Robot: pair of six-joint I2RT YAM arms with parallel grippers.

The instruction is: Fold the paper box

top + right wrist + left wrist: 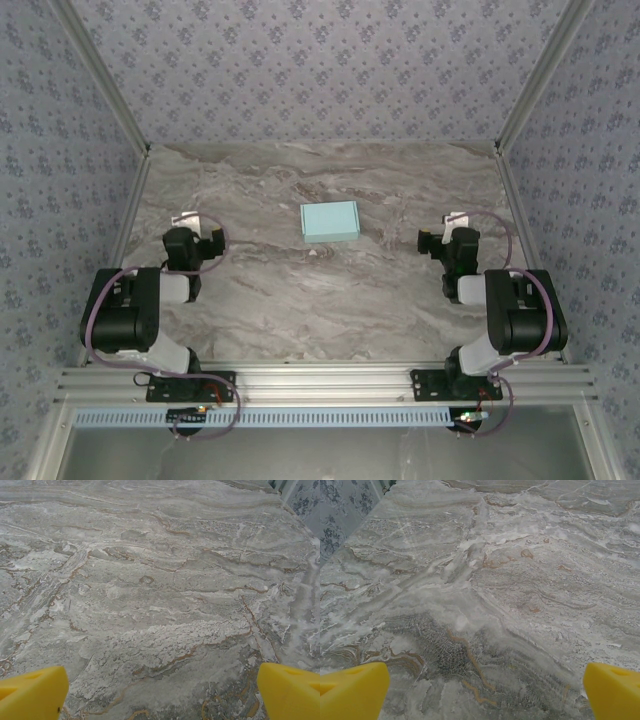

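The paper box [330,221] is a small pale turquoise rectangular box resting on the marble table [330,300], near the middle and a bit toward the back. My left gripper [190,235] sits at the left side of the table, well away from the box. In the left wrist view the left gripper [485,690] is open, its yellow fingertips [352,690] wide apart over bare marble. My right gripper [450,235] sits at the right side, also apart from the box. The right gripper [162,692] is open, with yellow fingertips [290,690] over bare marble.
Patterned blue-grey walls [320,60] enclose the table at the back and both sides. Metal frame posts [110,90] run along the side edges. An aluminium rail [320,385] carries both arm bases at the near edge.
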